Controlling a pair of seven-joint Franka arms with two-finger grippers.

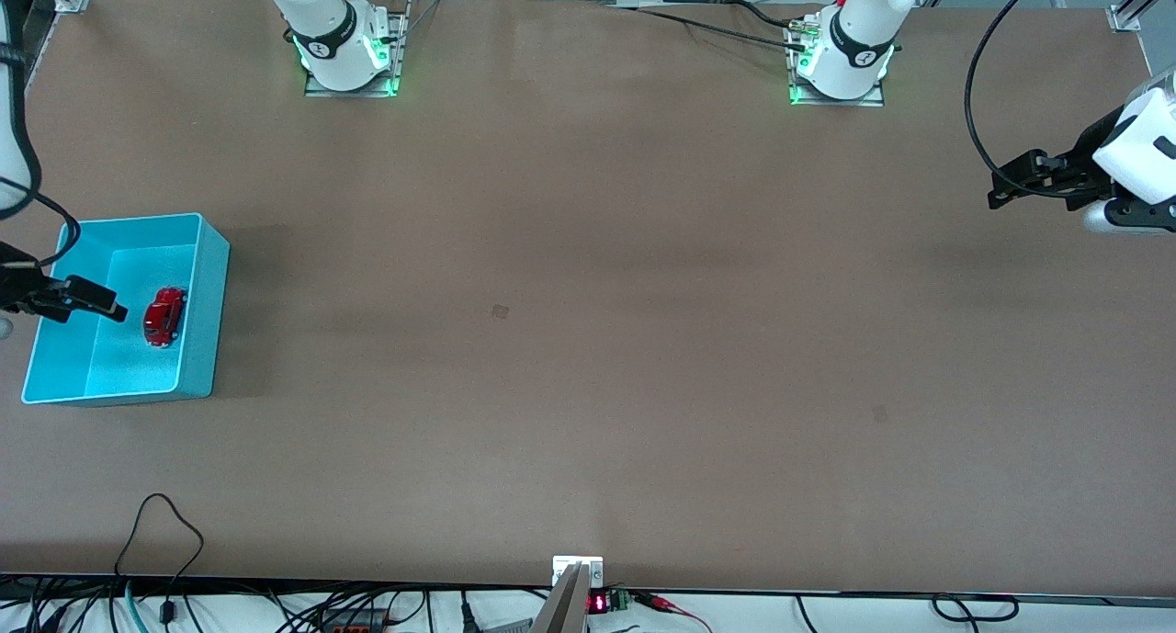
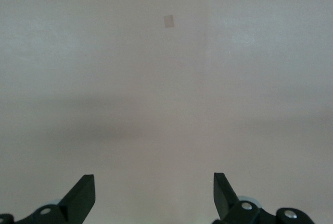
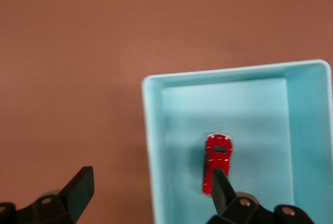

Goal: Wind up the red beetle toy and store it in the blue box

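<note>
The red beetle toy [image 1: 164,315] lies on the floor of the blue box [image 1: 207,311], which stands at the right arm's end of the table. My right gripper [image 1: 106,304] hangs over the box beside the toy, open and empty. In the right wrist view the toy [image 3: 217,161] lies inside the box [image 3: 148,146], and the gripper [image 3: 151,190] straddles the box's wall, one fingertip [image 3: 221,187] in front of the toy's end. My left gripper [image 1: 1006,187] waits over bare table at the left arm's end, open and empty [image 2: 154,193].
The arm bases [image 1: 349,45] [image 1: 841,59] stand along the table's edge farthest from the front camera. A black cable loop [image 1: 161,523] lies on the table near the front edge. A small mark [image 1: 500,311] shows mid-table.
</note>
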